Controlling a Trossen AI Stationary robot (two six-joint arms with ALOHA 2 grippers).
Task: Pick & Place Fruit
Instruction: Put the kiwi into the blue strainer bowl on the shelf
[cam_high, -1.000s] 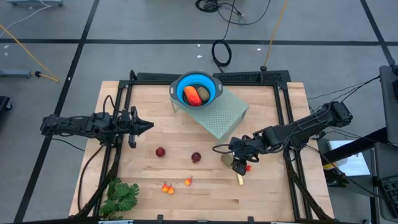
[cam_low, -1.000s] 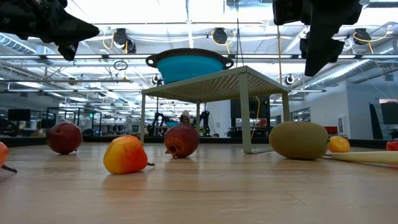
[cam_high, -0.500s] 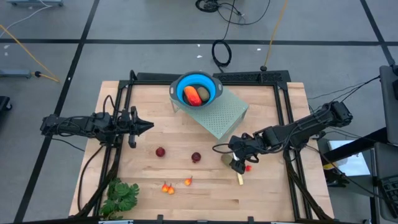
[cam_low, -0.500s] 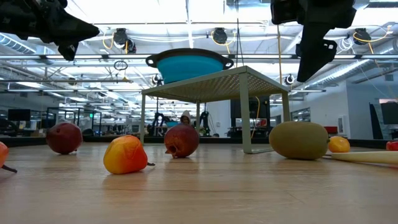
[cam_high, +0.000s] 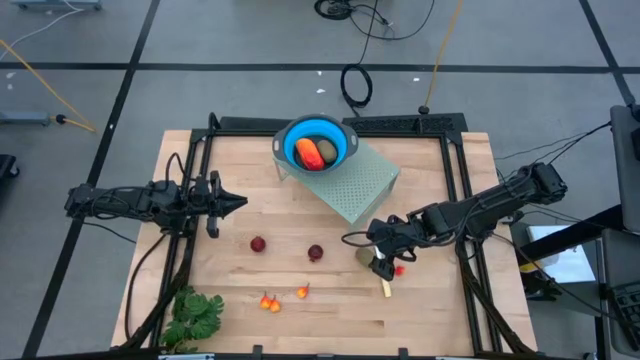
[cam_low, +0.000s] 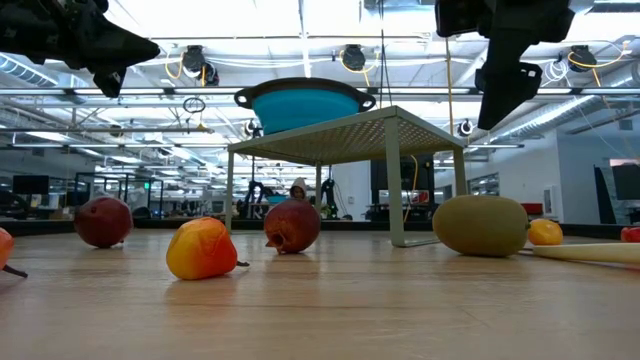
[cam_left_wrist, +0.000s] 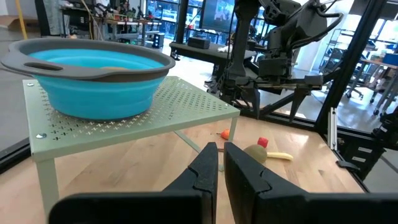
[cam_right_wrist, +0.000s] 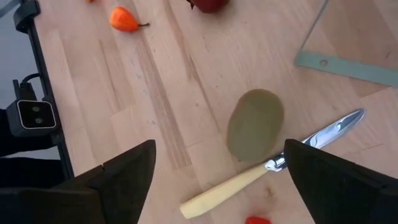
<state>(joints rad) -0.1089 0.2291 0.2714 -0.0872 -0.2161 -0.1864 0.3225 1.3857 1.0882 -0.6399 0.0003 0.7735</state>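
The right gripper (cam_right_wrist: 214, 180), fingers spread wide, hovers directly over the olive-brown oval toy fruit (cam_right_wrist: 255, 123), lying lengthwise between them.

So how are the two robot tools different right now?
The right tool stands wide open above the olive-brown oval fruit beside the yellow-handled knife; the left tool is shut, holding nothing. The right tool points down over the table's front right; the left tool lies level at the left edge. Both are dark, two-fingered and empty.
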